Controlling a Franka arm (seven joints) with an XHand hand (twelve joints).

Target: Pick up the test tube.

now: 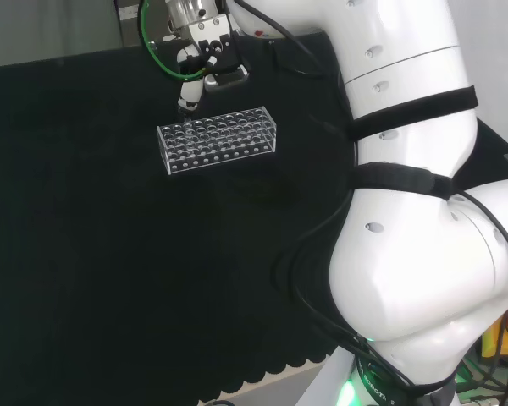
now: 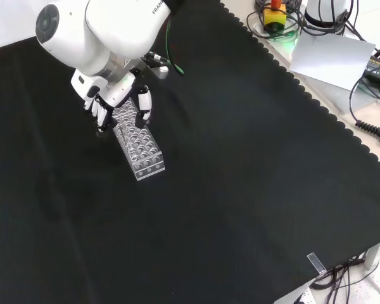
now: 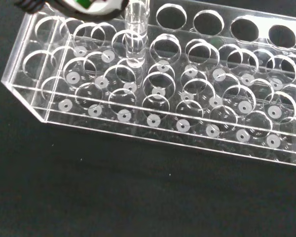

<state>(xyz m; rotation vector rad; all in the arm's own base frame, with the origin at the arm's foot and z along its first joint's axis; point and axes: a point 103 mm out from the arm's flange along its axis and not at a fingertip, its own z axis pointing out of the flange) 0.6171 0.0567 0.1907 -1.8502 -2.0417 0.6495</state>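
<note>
wrist view — test tube [image 3: 136, 29] upright in rack [image 3: 153, 123]

A clear test tube [image 3: 136, 29] stands upright in a clear rack [image 3: 153, 131].

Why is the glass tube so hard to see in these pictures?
In the wrist view the test tube is clear like the rack round it, so only bright rims and reflections outline it, and a blurred bit of the hand sits close to the lens. In the head view and front view the hand hangs over the rack and the tube cannot be made out.
</note>
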